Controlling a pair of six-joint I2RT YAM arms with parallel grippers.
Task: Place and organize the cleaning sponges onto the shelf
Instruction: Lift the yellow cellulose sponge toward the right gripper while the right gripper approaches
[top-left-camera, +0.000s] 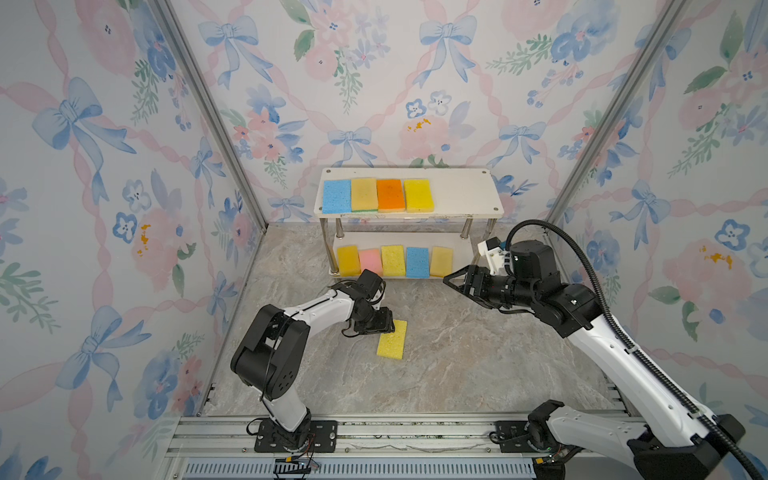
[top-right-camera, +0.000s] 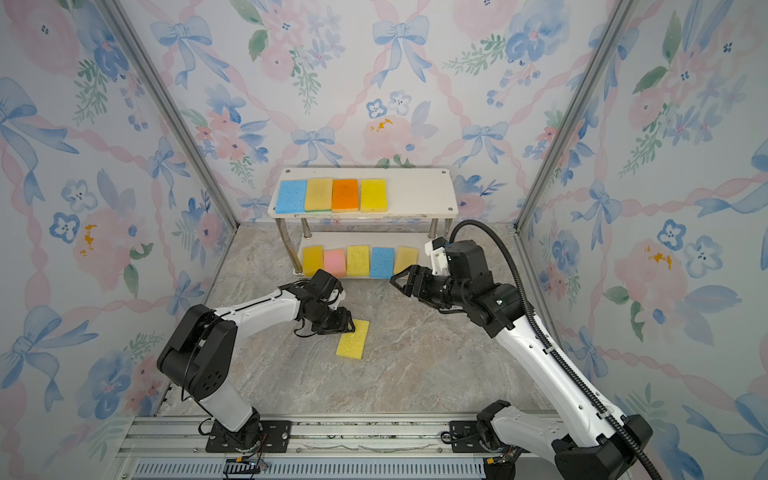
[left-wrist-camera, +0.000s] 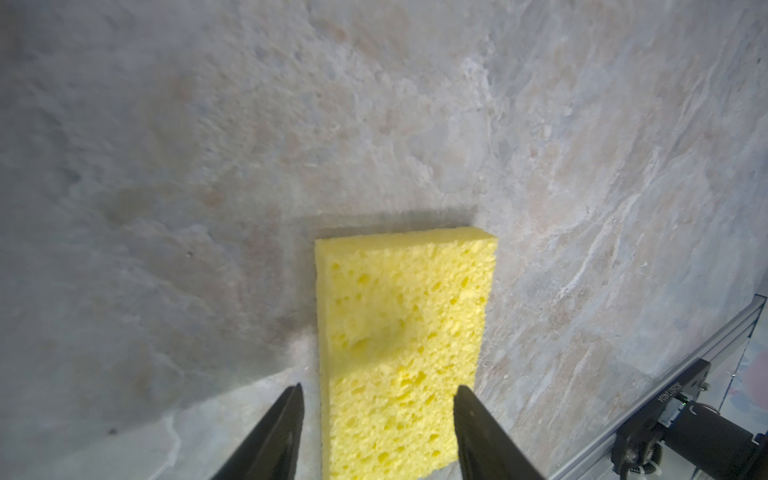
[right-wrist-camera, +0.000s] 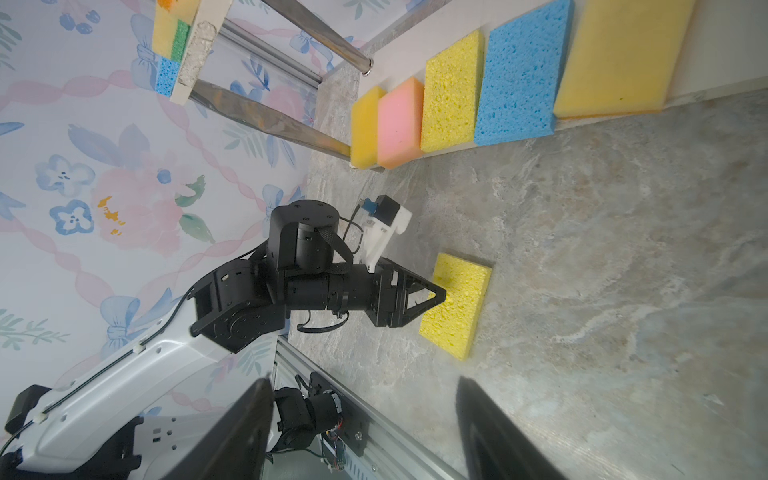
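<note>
One yellow sponge (top-left-camera: 391, 340) (top-right-camera: 353, 340) (right-wrist-camera: 457, 305) lies flat on the marble floor in front of the shelf (top-left-camera: 461, 191) (top-right-camera: 415, 191). My left gripper (top-left-camera: 390, 328) (top-right-camera: 351, 328) (left-wrist-camera: 379, 387) is down at its far end, jaws straddling the yellow sponge (left-wrist-camera: 403, 353). One finger touches its side and the other stands a small gap away. Several sponges lie in a row on the top board, and several more lean on the lower board (right-wrist-camera: 706, 75). My right gripper (top-left-camera: 453, 279) (top-right-camera: 395, 279) (right-wrist-camera: 365, 380) hovers open and empty by the lower row's right end.
The right part of the shelf's top board is bare. Floral walls with metal corner posts (top-left-camera: 216, 124) close in three sides. An aluminium rail (top-left-camera: 374, 432) carrying both arm bases runs along the front edge.
</note>
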